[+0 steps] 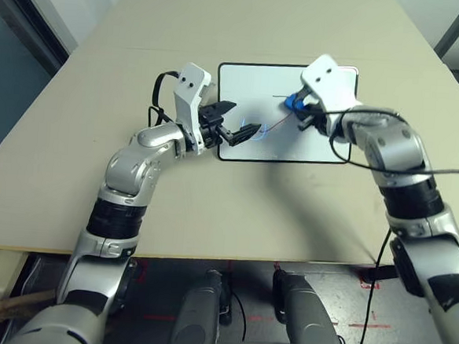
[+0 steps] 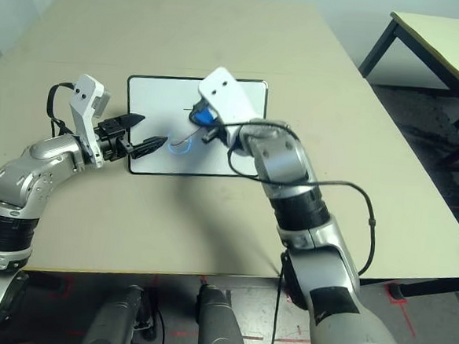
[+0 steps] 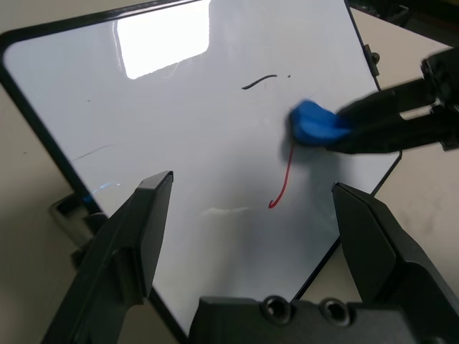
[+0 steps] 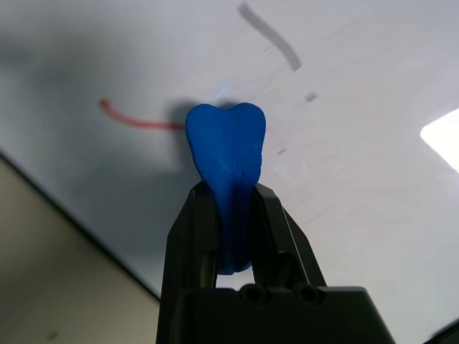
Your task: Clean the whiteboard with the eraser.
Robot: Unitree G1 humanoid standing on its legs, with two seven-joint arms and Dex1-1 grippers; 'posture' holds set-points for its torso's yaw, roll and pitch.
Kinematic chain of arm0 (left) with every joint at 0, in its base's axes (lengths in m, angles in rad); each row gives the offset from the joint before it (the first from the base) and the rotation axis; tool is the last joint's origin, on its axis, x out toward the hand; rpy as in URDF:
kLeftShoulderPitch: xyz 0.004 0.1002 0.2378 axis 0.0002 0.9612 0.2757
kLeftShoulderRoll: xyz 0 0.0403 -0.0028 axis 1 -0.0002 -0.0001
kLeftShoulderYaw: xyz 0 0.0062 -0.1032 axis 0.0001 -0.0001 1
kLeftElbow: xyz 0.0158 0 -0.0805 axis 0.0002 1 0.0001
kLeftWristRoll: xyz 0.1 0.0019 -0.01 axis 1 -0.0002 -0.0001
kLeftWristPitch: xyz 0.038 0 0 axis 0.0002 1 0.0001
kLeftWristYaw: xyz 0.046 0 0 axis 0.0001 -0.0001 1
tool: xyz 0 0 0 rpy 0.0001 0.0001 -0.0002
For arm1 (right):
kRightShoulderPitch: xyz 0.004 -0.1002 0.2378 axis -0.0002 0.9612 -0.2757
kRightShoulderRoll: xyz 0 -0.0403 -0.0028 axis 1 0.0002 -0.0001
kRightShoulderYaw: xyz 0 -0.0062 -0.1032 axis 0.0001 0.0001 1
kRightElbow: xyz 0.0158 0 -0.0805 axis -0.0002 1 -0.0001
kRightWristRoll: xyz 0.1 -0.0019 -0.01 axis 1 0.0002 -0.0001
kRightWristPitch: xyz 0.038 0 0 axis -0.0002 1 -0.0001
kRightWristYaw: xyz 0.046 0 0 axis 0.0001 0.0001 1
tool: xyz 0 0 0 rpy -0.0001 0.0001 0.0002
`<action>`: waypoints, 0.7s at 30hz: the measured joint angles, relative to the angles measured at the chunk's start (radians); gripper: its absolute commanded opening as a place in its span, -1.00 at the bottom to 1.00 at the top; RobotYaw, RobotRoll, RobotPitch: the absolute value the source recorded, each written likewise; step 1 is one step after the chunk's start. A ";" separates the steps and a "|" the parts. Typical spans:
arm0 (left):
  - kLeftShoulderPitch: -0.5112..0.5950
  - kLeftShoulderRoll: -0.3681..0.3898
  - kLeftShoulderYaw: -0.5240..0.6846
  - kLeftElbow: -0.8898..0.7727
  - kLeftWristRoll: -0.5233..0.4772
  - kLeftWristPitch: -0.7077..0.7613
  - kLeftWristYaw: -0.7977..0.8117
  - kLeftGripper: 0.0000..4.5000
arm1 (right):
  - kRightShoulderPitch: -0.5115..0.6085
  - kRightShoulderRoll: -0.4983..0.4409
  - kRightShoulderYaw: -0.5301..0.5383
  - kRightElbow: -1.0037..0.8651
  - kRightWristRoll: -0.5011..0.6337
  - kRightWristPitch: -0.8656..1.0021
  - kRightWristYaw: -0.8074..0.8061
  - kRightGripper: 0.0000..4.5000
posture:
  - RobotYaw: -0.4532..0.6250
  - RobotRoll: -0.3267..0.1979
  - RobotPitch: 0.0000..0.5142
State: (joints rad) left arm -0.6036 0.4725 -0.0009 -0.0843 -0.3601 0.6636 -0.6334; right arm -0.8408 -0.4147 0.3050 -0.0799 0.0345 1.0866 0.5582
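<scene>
The whiteboard (image 1: 251,87) lies flat on the tan table, black-framed, with a red curl (image 3: 285,179), a short dark stroke (image 3: 258,82) and a blue ring of reflected light on its face. My right gripper (image 1: 301,110) is shut on the blue eraser (image 1: 293,105), whose free end (image 4: 226,150) sits at or just above the board by the upper end of the red line (image 4: 136,120). My left gripper (image 1: 245,116) is open and holds nothing. It hovers over the board's near-left part, with its fingertips pointing toward the eraser (image 3: 314,123).
The tan table (image 1: 211,210) extends well beyond the board on all sides; its front edge runs just before my body. A second table (image 2: 451,38) stands off to the far right. A black cable (image 2: 354,192) loops along my right forearm.
</scene>
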 measured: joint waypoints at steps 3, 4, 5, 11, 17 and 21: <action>-0.002 0.023 0.016 0.006 0.000 0.002 -0.007 1.00 | -0.002 -0.004 0.001 0.003 0.000 0.010 0.001 -0.75 | -0.42 0.25 -0.35; -0.004 0.026 0.020 0.007 0.000 0.002 -0.009 1.00 | -0.004 -0.004 0.000 0.011 -0.001 0.007 0.000 -0.75 | -0.42 0.25 -0.35; -0.006 0.031 0.021 0.009 0.000 0.002 -0.011 1.00 | -0.016 0.000 -0.002 0.035 -0.001 -0.005 -0.002 -0.75 | -0.42 0.25 -0.35; -0.016 0.043 0.027 0.017 -0.002 0.007 -0.018 1.00 | -0.152 0.013 -0.063 0.220 -0.020 -0.139 -0.054 -0.75 | -0.40 0.25 -0.33; -0.001 0.047 0.028 -0.003 -0.008 0.038 -0.018 1.00 | -0.064 0.000 -0.033 0.110 -0.021 -0.090 -0.018 -0.75 | -0.40 0.25 -0.33; -0.001 0.047 0.028 -0.010 -0.013 0.045 -0.017 1.00 | -0.013 -0.004 -0.001 0.033 -0.012 -0.028 0.003 -0.75 | -0.41 0.25 -0.33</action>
State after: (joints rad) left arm -0.6047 0.5199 0.0269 -0.0941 -0.3732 0.7088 -0.6509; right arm -0.8534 -0.4189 0.3036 -0.0470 0.0223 1.0589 0.5614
